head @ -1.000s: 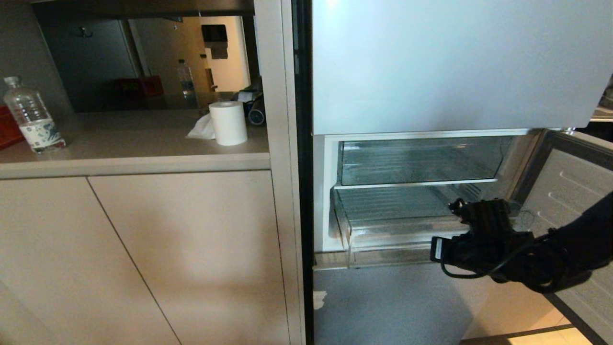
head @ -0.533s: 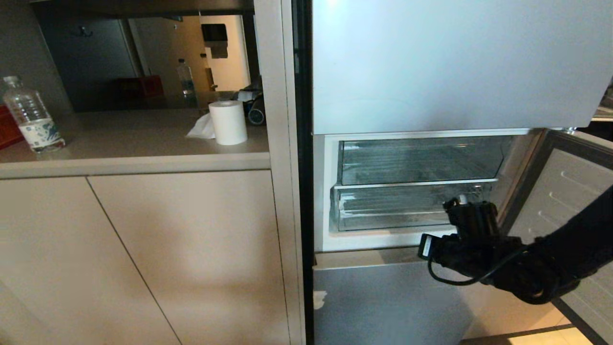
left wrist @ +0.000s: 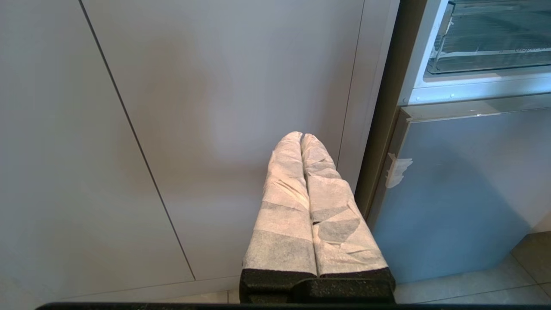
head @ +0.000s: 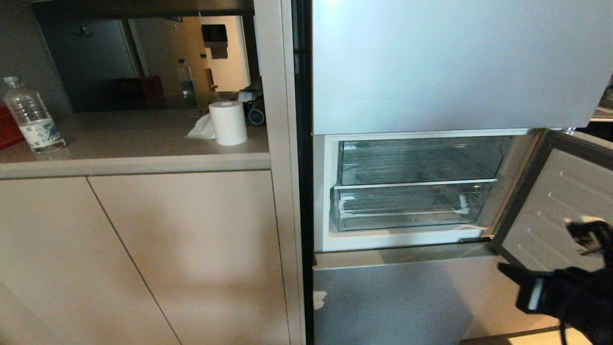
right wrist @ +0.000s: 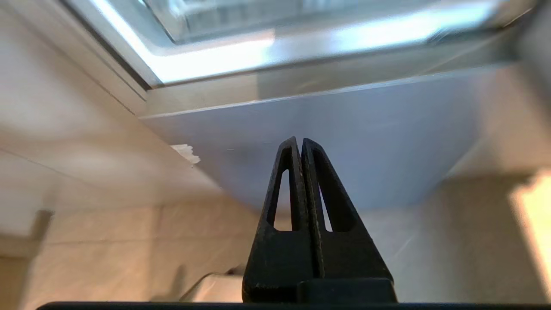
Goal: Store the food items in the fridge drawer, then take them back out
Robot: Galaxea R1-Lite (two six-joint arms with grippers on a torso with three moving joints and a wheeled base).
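This looked like a home kitchen. A built-in fridge [head: 450,67] stood flush beside beige cabinet doors [head: 143,254], its middle compartment door [head: 550,201] swung open on clear plastic drawers [head: 412,206]. A countertop [head: 129,143] ran over the cabinets, carrying a water bottle [head: 31,116] and a white paper roll [head: 228,122]. Ahead of the right arm's closed jaws lay the grey lower fridge panel [right wrist: 344,142] and pale tiled floor [right wrist: 129,241].
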